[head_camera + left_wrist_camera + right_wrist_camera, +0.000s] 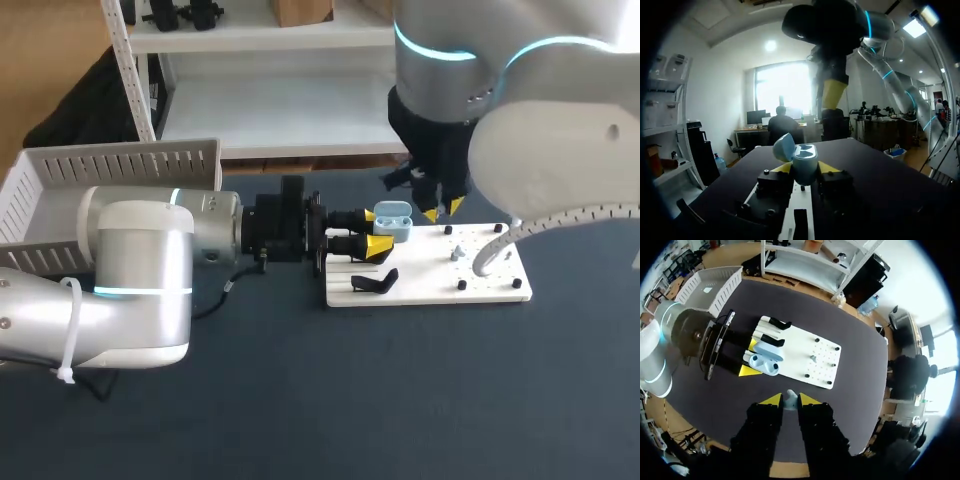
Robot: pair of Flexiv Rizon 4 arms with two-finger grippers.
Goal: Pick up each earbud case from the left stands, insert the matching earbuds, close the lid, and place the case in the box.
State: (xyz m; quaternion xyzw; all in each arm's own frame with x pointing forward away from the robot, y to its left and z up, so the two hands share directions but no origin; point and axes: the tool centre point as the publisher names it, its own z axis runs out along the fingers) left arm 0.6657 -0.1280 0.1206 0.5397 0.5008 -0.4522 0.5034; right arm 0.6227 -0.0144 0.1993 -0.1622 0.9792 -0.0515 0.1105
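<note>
- Head view, far left: the box (60,180) sits on the desk (300,400), not needed yet.
- Next, the left hand (375,231) is clamped on the case (804,162) from both sides. The lid is hinged open and the case is held just above the white board (480,285). It should hold level with the sockets facing up.
- Further right, the right hand (445,208) hangs above the case, pinched on an earbud (791,399). I judge it should line up over a socket, descend straight, and release only once the bud seats.
- A tilted bud could catch the rim or the open lid.
</note>
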